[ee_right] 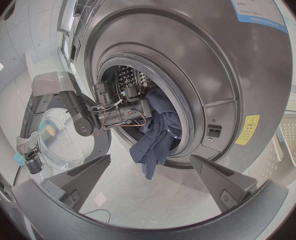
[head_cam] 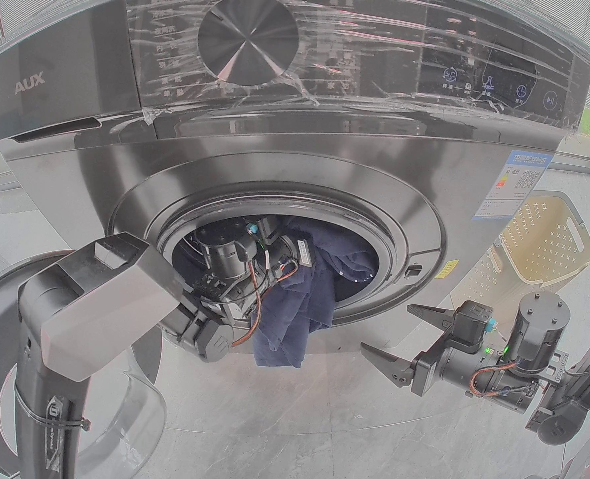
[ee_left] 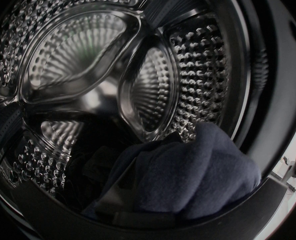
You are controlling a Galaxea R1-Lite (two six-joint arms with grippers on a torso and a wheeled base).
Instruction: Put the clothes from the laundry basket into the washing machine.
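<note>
Task's thing: a navy garment point(head_cam: 308, 301) lies half in the washing machine point(head_cam: 295, 167). One part is bunched on the drum point(ee_left: 194, 67) floor just inside the opening. The other part drapes out over the lower lip and hangs down the front panel, ending short of the floor point(head_cam: 308, 427).
Long axis: the hanging part runs roughly straight down from the lip, and the bunched part runs back into the drum.
Left end effector point(head_cam: 288, 254): it is inside the opening, touching the top of the garment at the lip. It pinches the cloth.
Right end effector point(head_cam: 388, 328): spread wide and empty, in front of the machine, below the opening and towards its right edge, apart from the cloth.
Deciding relation: seen along the right end effector's own line, the hanging cloth sits ahead between its two fingers, towards the machine and the robot's left. The hem is about level with it.
Nearer arm: the left is nearer the bunched part and the right is nearer the hanging tail.
Judgement: the tail has to be lifted over the lip and pushed inward. A pinch across its width from the right looks the shorter way.
Risk: the cloth may slide back out if it is let go at the lip.
Laundry basket point(head_cam: 547, 234): beyond the machine's right edge, well apart from both arms.
Door point(head_cam: 109, 427): swung open at the left.
</note>
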